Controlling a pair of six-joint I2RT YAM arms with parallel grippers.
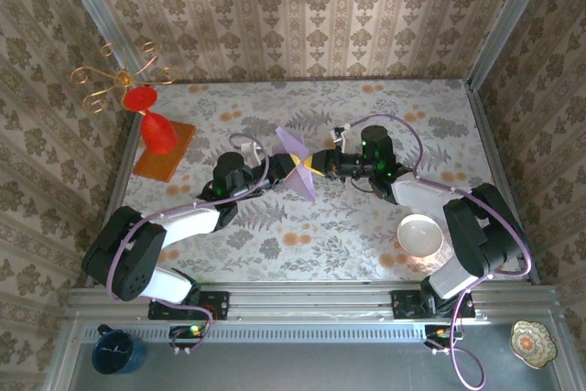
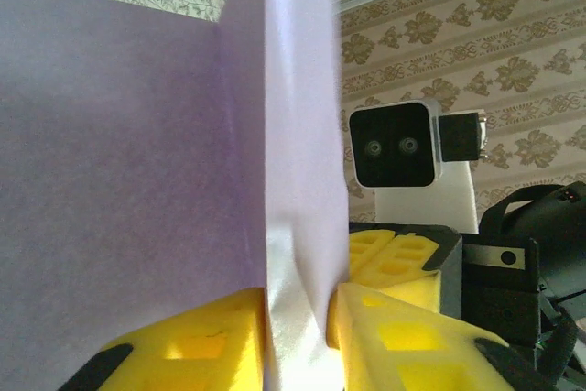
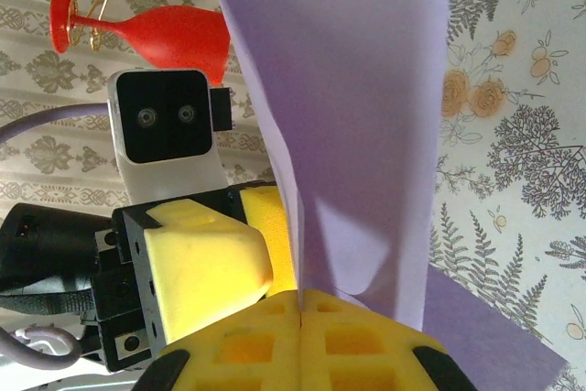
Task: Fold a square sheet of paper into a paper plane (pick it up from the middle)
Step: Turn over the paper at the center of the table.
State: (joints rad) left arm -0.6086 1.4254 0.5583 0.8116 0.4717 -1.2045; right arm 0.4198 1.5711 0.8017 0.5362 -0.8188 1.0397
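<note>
Looking from the top camera: the sheet of paper [image 1: 295,148] stood partly folded over the middle of the table [image 1: 275,244], one flap toward twelve o'clock and a point toward six.
Left gripper, top: the left gripper [image 1: 286,167] met the paper at its nine o'clock side.
Right gripper, top: the right gripper [image 1: 319,168] met it at three o'clock.
Surroundings, top: a red goblet [image 1: 156,130] on an orange mat [image 1: 179,148] lay at ten o'clock of the paper, and a white bowl [image 1: 419,233] at four o'clock.
Left wrist: the left gripper [image 2: 298,318] had its yellow pads drawn near each other with a fold of the paper [image 2: 137,180] between them; whether they pressed it I could not tell.
Left wrist, beyond: the right gripper [image 2: 392,258] sat just at three o'clock of the paper.
Right wrist: the right gripper [image 3: 300,327] had its pads meeting, pinching the paper [image 3: 357,116], which rose toward twelve o'clock.
Right wrist, beyond: the left gripper [image 3: 252,244] sat against the paper at nine o'clock.
</note>
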